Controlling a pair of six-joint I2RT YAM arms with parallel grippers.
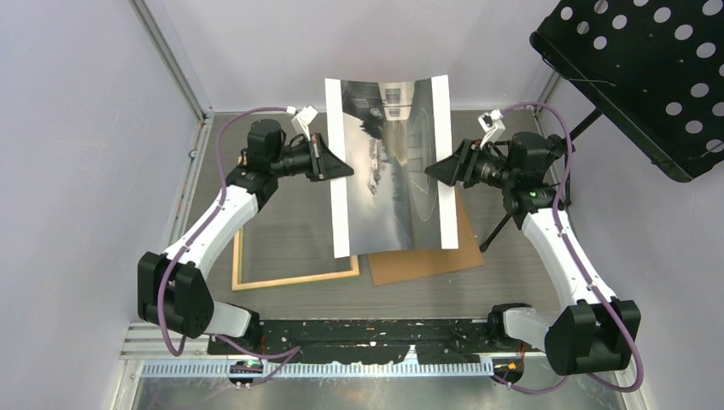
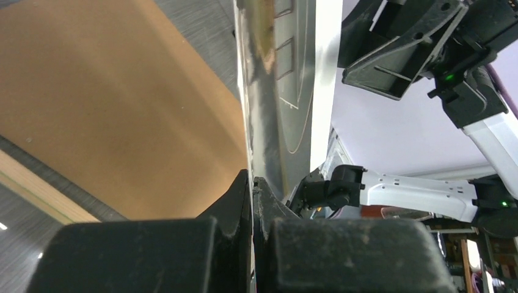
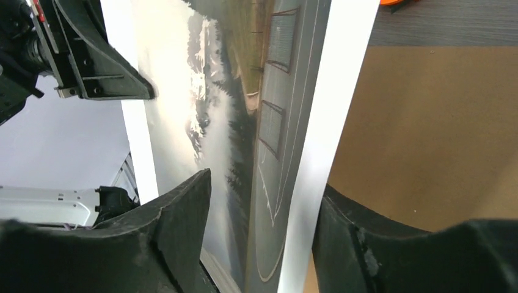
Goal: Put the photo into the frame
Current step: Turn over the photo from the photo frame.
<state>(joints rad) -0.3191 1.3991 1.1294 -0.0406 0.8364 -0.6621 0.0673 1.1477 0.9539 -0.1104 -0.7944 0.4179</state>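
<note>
Hanging in the air between the two grippers, the photo [image 1: 391, 162] bows into a shallow trough. Its printed side faces up, with white bands along its left and right edges. The left gripper [image 1: 346, 171] has its jaws pressed together on the left white band, pinching the sheet at about mid-length. The right gripper [image 1: 431, 171] has its jaws spread. In the right wrist view the right white band runs through the gap between its fingers [image 3: 183, 207]; whether it touches either pad cannot be told. Beneath the right jaws, partly covered by the photo, the brown backing board [image 1: 427, 260] lies flat on the table [image 1: 410, 295]. Beneath the left jaws lies the frame [image 1: 299, 278], pale wood face up, partly hidden by the photo and just beside the board.
</note>
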